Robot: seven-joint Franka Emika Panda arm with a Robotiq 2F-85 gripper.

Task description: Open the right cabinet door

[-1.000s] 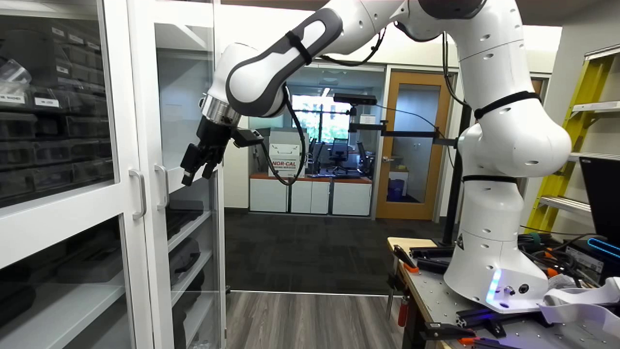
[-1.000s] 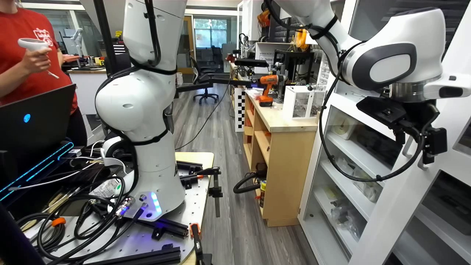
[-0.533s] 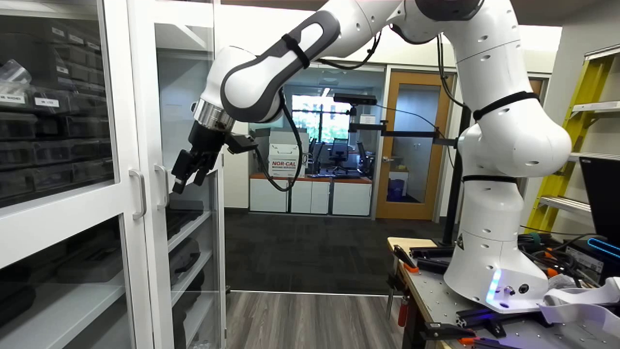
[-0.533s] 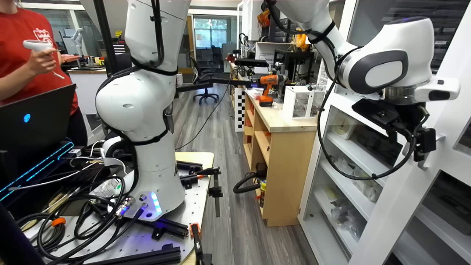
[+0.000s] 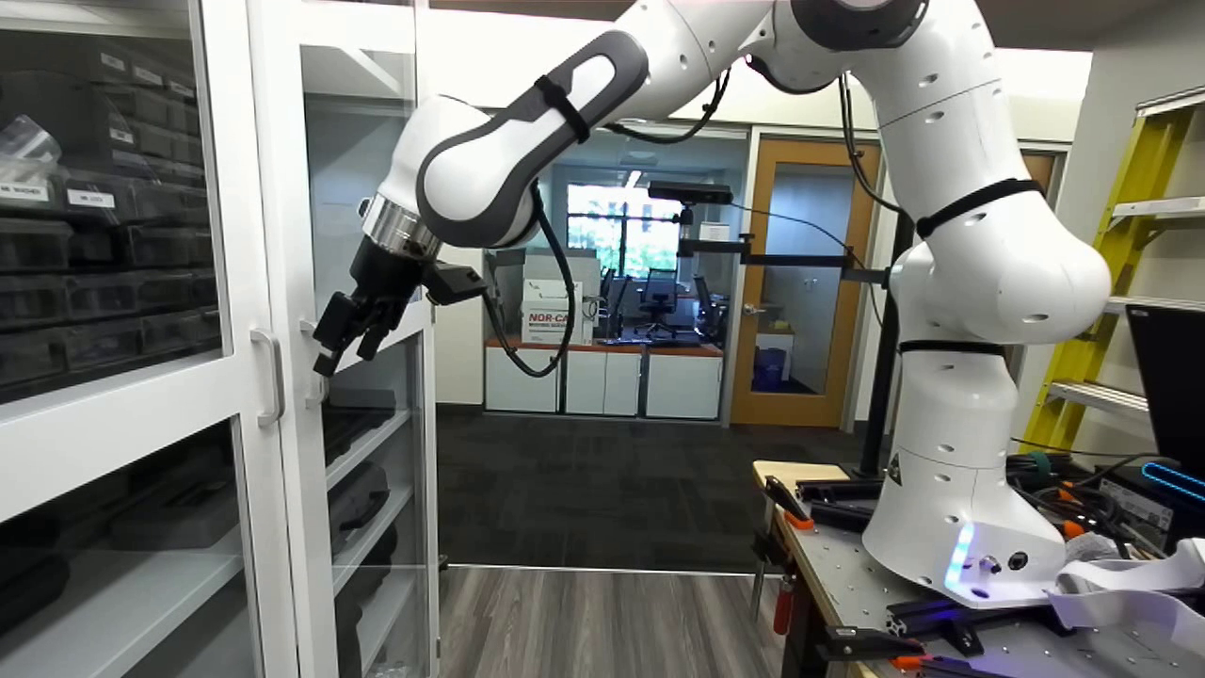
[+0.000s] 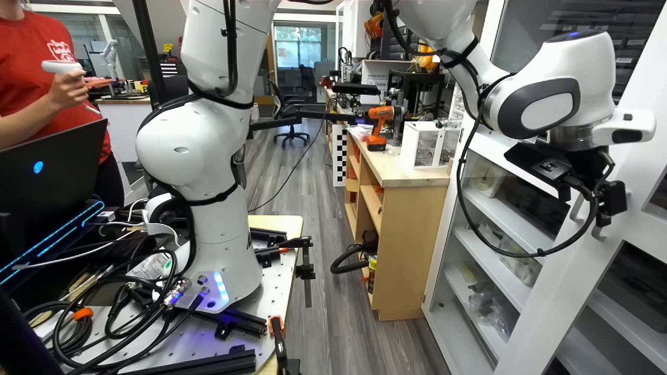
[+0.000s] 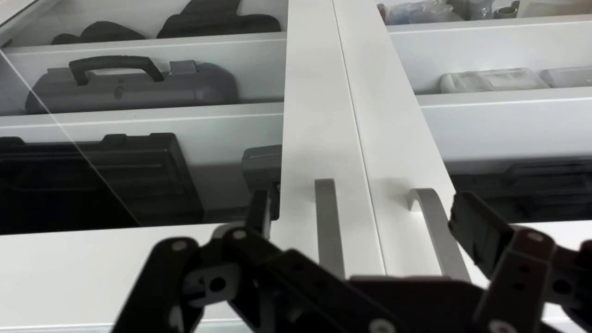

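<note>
The right cabinet door (image 5: 282,207) has a tall glass pane in a white frame and stands shut. It also shows in an exterior view (image 6: 641,229) and, with dark cases behind its glass, on the left of the wrist view (image 7: 307,115). Its slim handle (image 7: 329,226) is partly hidden by my gripper in both exterior views. My gripper (image 7: 363,208) is open and empty, close in front of the doors. In the wrist view its fingers straddle both door handles, the right-hand finger close beside the left door's handle (image 7: 437,231). Contact cannot be told.
The left cabinet door (image 5: 240,282), with drawer bins behind it, adjoins the right door. A cable loop (image 6: 464,219) hangs from my wrist. A wooden bench (image 6: 411,234) with an orange drill (image 6: 382,122) stands beside the cabinet. A person (image 6: 47,94) stands behind the laptop.
In an exterior view, my gripper has moved left and slightly down, closer to the cabinet handles, and now partly covers the right door's handle. The doors have not moved.
</note>
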